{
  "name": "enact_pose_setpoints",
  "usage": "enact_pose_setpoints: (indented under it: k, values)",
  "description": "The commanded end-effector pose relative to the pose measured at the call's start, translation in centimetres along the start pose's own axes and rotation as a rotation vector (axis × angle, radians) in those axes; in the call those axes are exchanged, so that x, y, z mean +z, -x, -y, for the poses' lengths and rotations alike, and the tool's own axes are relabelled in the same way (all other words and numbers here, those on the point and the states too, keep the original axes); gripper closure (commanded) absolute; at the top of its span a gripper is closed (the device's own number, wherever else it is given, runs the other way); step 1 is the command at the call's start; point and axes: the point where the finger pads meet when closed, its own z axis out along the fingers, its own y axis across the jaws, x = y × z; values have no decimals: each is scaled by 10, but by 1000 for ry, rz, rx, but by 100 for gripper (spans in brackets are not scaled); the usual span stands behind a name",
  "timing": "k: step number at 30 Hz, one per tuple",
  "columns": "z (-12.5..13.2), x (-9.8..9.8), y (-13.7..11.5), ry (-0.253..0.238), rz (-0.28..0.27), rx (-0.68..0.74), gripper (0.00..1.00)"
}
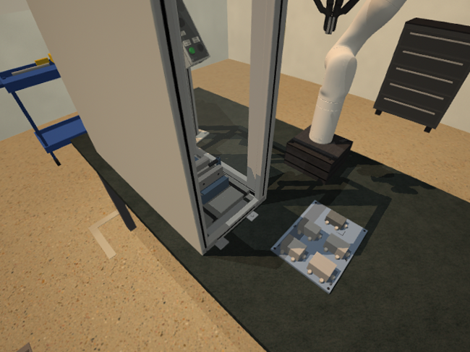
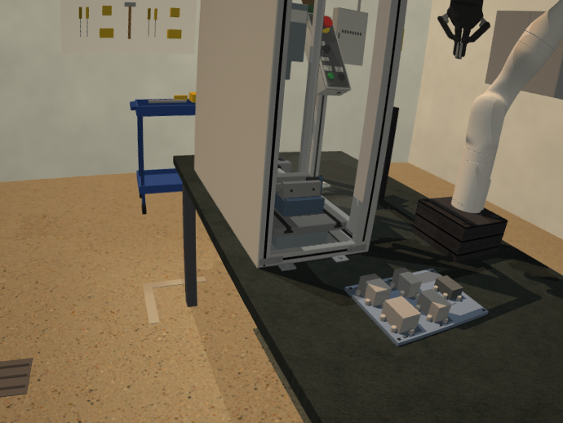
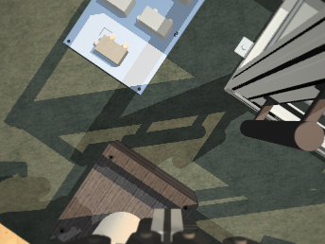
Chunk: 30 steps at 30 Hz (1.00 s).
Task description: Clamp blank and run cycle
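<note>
My gripper [image 1: 329,29] [image 2: 458,53] [image 3: 167,227] is shut and empty, high above the table near the robot base. The plate [image 1: 318,209] [image 2: 469,310] [image 3: 128,78] holds several blocks. The darkest block [image 1: 336,219] [image 2: 449,287] [image 3: 111,50], apparently the setting master, stands near one corner. A large pale blank [image 1: 322,265] [image 2: 401,313] stands at another corner. Inside the guard, a grey vise jaw [image 2: 299,188] shows above a blue block [image 1: 214,189] [image 2: 299,205]; the bars and work stop are not clear. The green button [image 1: 192,50] [image 2: 330,75] shows. Door position and amber lamp are unclear.
The tall guard [image 1: 114,94] [image 2: 234,113] stands left of the plate. A black handle [image 3: 269,131] projects beside its frame in the wrist view. The robot's dark base block [image 1: 319,156] [image 2: 458,232] [image 3: 101,194] stands behind the plate. A blue cart [image 1: 33,80] [image 2: 163,109] is beyond the table.
</note>
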Motion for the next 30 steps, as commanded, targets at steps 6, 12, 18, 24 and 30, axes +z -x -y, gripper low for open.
enact_pose_setpoints:
  k: [6, 12, 18, 24, 30]
  values:
    - [14, 25, -31, 1, 1, 1, 90]
    - [14, 25, -31, 1, 1, 1, 90]
    - [22, 38, -46, 1, 1, 1, 90]
    - [22, 38, -46, 1, 1, 1, 90]
    - [22, 38, -46, 1, 1, 1, 90]
